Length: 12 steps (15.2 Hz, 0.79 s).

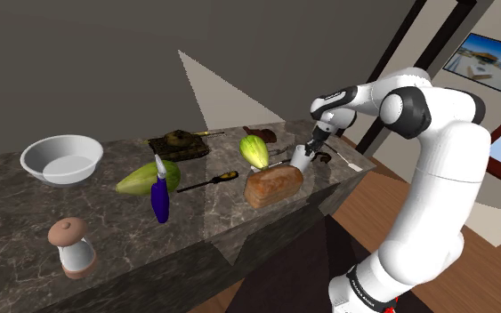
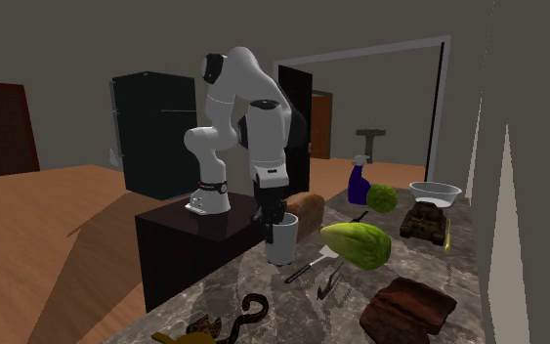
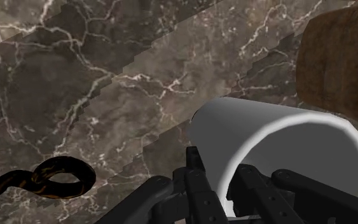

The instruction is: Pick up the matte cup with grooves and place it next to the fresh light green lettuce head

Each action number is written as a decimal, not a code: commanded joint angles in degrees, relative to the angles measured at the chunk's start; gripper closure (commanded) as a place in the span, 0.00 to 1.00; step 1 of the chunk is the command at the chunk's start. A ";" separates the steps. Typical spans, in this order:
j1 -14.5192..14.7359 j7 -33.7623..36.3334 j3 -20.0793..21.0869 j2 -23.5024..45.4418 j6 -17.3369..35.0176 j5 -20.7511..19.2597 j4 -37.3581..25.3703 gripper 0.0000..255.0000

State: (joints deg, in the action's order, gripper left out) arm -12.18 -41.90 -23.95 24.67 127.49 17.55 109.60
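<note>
Claw (image 3: 222,167) clamped on white cup (image 3: 273,127) wall, one finger inside rim; bread loaf (image 3: 336,63) just beside cup

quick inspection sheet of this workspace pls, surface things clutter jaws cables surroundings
surface: dark marble counter, crowded
job's things: white cup upright beside bread loaf; light green lettuce close by
clutter: bowl, toy tank, blue spray bottle, screwdriver, second green vegetable
jaws: clasping the cup's rim, one inside, one outside
cables: nothing seen
surroundings: wooden floor, black cabinet, framed picture
</note>
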 commanded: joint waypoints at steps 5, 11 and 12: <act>0.63 1.31 -0.91 -2.91 -3.53 -1.79 -0.94 1.00; 1.09 2.52 -1.59 -5.40 -7.18 -3.38 -2.41 1.00; 1.15 2.71 -1.69 -5.78 -7.81 -3.63 -2.70 1.00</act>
State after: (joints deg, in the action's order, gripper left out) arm -11.16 -39.42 -25.53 19.42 120.20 14.21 106.93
